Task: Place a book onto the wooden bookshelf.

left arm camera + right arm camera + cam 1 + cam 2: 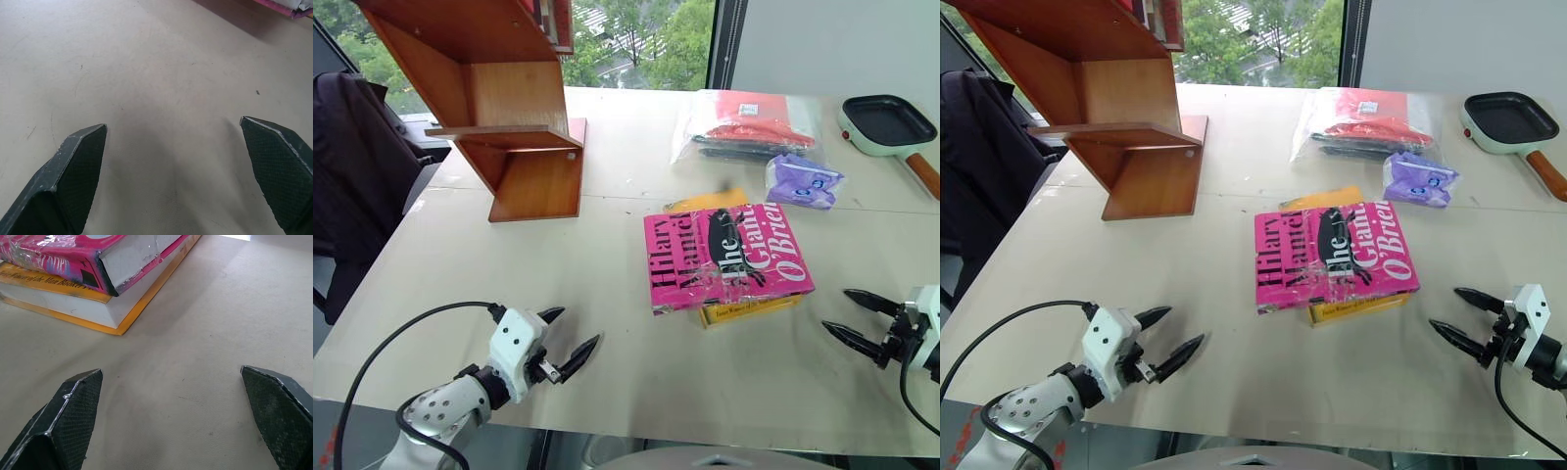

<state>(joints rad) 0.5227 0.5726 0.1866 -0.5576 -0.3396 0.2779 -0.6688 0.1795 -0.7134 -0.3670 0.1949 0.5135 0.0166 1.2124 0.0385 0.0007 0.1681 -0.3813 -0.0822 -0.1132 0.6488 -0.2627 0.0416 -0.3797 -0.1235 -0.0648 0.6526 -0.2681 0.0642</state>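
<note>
Your left hand [566,345] hangs low over the counter [607,294] with its jaws spread wide and nothing between them. The bookshelf [504,117] stands well ahead of it, at the far edge of the counter, its flat boards facing your way. Ahead and to the right of that hand, roughly midway between your two hands, the pink book [726,258] lies flat, face up, on top of a yellow book [744,308] whose edge shows beneath it. Beyond the books sit a clear bag [749,127] of red and dark items and a small purple packet [803,181], and a pan [891,125] rests at the far right. Your right hand [854,319] hovers just off the counter, near the pink book's right edge and pointing toward it, jaws also fully apart and empty. You are at the start: no grasp is made yet. I'd judge the next move is the left hand's, sliding in to pinch the pink book's overhanging edge without dragging the yellow one, then a long carry left and forward to the shelf.
</note>
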